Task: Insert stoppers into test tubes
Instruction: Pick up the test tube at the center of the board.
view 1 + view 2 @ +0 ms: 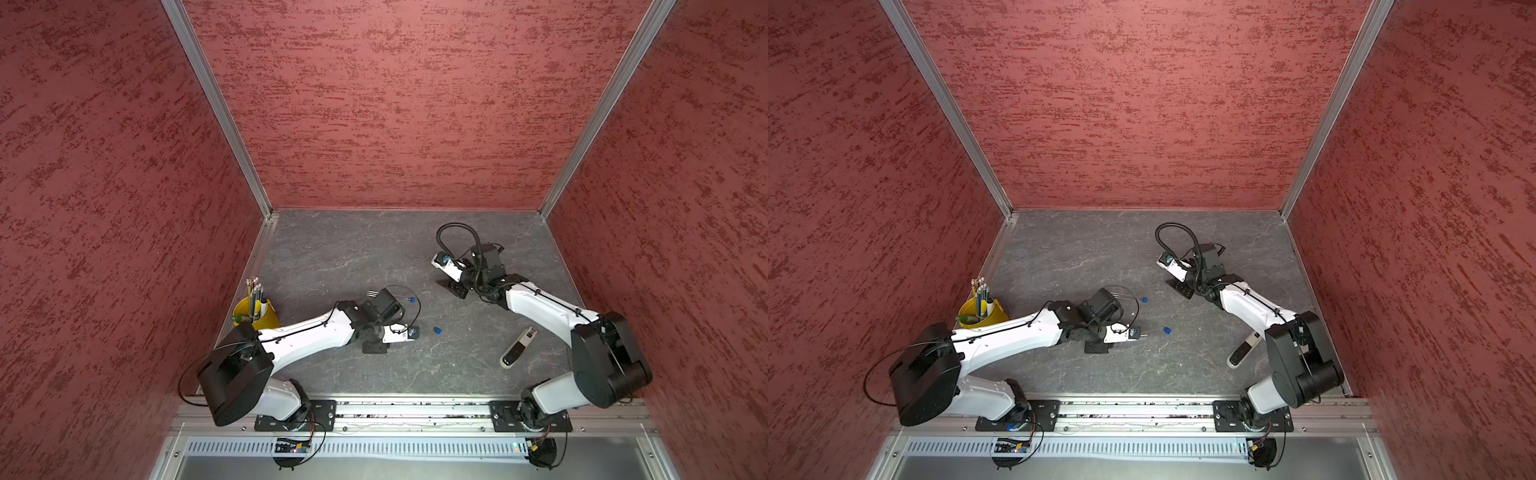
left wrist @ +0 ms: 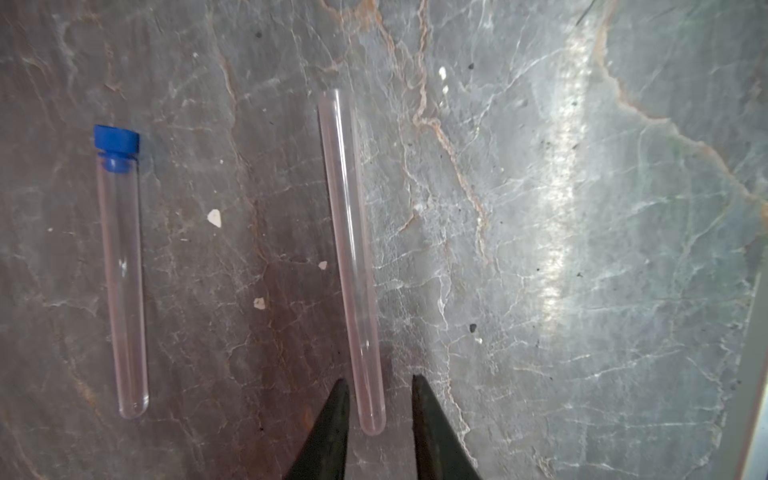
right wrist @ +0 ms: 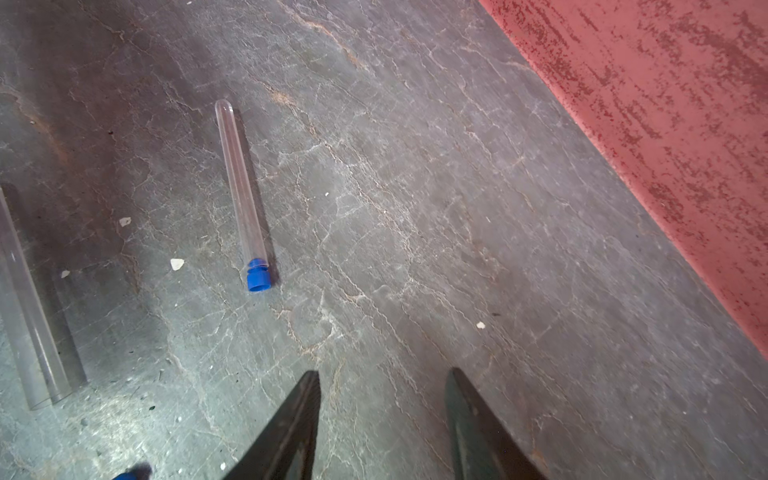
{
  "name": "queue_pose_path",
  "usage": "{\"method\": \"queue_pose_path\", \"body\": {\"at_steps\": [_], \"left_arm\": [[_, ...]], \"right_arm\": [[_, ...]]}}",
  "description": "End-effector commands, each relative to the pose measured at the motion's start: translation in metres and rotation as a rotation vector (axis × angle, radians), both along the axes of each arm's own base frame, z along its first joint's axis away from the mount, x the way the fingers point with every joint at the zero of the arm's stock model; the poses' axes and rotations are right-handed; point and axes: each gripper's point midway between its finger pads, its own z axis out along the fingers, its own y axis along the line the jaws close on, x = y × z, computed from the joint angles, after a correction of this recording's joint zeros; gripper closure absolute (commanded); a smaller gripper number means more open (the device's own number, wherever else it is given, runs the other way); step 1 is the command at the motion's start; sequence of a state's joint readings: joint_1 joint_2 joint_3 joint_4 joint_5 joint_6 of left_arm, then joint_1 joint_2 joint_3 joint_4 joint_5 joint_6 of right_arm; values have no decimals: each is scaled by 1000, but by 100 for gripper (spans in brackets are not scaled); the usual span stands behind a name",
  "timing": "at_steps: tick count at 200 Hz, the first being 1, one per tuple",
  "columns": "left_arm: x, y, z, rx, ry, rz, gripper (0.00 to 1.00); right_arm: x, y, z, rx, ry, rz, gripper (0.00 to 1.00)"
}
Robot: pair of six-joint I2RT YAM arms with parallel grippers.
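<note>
- Test tubes: a stoppered tube (image 2: 122, 282) and a bare tube (image 2: 351, 257) lie flat on the desk (image 1: 332, 257), nearly parallel and clearly apart. Their mouths point the same way.
- I see a blue stopper (image 2: 116, 143) seated in the mouth of the first tube, with its cap proud of the rim.
- A loose stopper (image 1: 437, 331) sits alone on open desk between the two arms, just beyond the left wrist, touching nothing.
- My left fingers (image 2: 332, 428) stand apart, astride the rounded closed end of the bare tube. A sliver of desk shows on each side, narrower on one. I cannot tell how high they hang.
- My right fingers (image 3: 291, 424) are spread with nothing between them, over bare desk. The stoppered tube lies ahead and off to one side.
- In the right wrist view, a red wall (image 3: 665, 124) meets the desk along a straight edge, beyond a broad band of bare desk.
- A yellow cup (image 1: 266, 318) of pens hugs the left wall, and a remote (image 1: 517, 347) lies near the right arm. The desk towards the back wall is open.
</note>
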State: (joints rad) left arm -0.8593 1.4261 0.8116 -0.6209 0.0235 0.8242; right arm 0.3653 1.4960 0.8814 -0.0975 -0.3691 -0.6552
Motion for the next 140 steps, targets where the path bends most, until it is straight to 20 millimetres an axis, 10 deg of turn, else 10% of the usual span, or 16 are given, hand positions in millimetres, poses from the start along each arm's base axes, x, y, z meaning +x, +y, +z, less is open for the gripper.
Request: {"method": "queue_pose_path", "body": {"at_steps": [1, 140], "left_arm": [[4, -4, -5, -31, 16, 16, 73], [9, -6, -22, -37, 58, 31, 71]], "right_arm": [[2, -7, 8, -7, -28, -21, 48], [3, -11, 3, -23, -13, -31, 48]]}}
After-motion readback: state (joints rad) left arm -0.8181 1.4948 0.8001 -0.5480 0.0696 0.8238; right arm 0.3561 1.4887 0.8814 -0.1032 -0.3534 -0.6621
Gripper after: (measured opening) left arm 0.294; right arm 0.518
